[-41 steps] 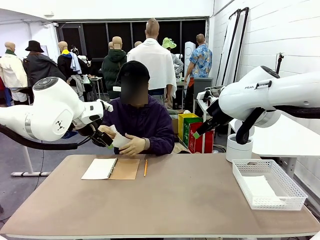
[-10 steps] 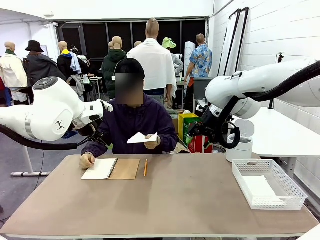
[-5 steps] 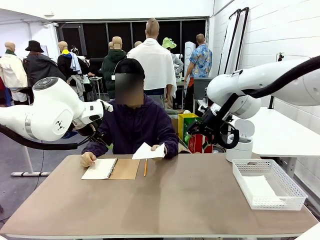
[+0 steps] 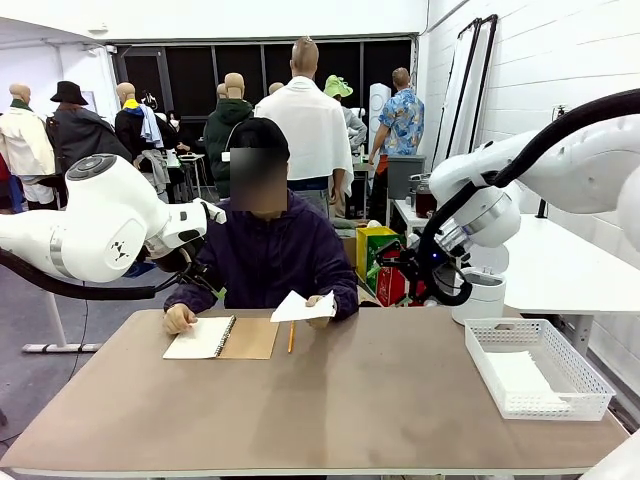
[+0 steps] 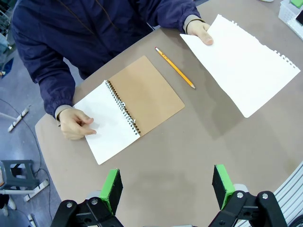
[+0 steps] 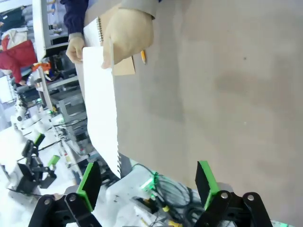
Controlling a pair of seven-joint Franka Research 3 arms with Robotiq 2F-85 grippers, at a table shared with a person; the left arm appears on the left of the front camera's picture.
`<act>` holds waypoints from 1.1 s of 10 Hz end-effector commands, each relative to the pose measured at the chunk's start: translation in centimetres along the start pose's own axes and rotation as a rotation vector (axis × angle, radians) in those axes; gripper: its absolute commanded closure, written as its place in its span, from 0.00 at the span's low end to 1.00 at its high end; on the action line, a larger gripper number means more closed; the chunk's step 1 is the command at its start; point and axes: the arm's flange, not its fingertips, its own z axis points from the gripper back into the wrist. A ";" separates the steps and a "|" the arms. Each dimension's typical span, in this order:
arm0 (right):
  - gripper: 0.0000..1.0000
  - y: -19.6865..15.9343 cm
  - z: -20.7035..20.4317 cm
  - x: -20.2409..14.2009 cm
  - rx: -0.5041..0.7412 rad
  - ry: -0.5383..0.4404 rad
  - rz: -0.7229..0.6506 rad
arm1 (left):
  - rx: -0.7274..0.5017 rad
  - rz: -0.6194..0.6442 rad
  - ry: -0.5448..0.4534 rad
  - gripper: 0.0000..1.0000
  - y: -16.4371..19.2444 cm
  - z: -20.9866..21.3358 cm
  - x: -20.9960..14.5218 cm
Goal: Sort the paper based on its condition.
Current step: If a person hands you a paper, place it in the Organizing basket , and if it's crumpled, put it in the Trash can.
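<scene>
Paper (image 5: 241, 66) is hanging tilted from the person's hand (image 5: 201, 32), perforated edge facing the tray (image 4: 486, 372). I'm seeing bare table (image 4: 380, 400) beneath it, and the left gripper (image 5: 165, 184) and right gripper (image 6: 149, 182) with jaws spread.

Rounded white left arm (image 4: 85, 215) with a small dark logo (image 4: 120, 250); white right arm (image 4: 590, 165) trailing a thick black cable (image 4: 556, 120). Left gripper (image 5: 168, 187) and right gripper (image 6: 149, 182): black, with green pads (image 5: 112, 188).

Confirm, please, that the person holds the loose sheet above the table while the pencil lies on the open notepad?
Not quite: the pencil lies on the table beside the notepad, not on it, as the left wrist view shows; the sheet is held.
</scene>
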 end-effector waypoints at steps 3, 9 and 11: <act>0.00 0.0 -1.4 2.1 0.018 0.045 -0.101 | -0.006 0.005 0.004 0.00 0.1 0.0 0.0; 0.00 -0.6 -2.8 2.1 0.059 0.065 -0.116 | -0.006 0.005 0.004 0.00 0.1 0.0 0.0; 0.00 -0.3 -4.4 2.7 0.092 0.089 -0.168 | -0.006 0.005 0.004 0.00 0.1 0.0 0.0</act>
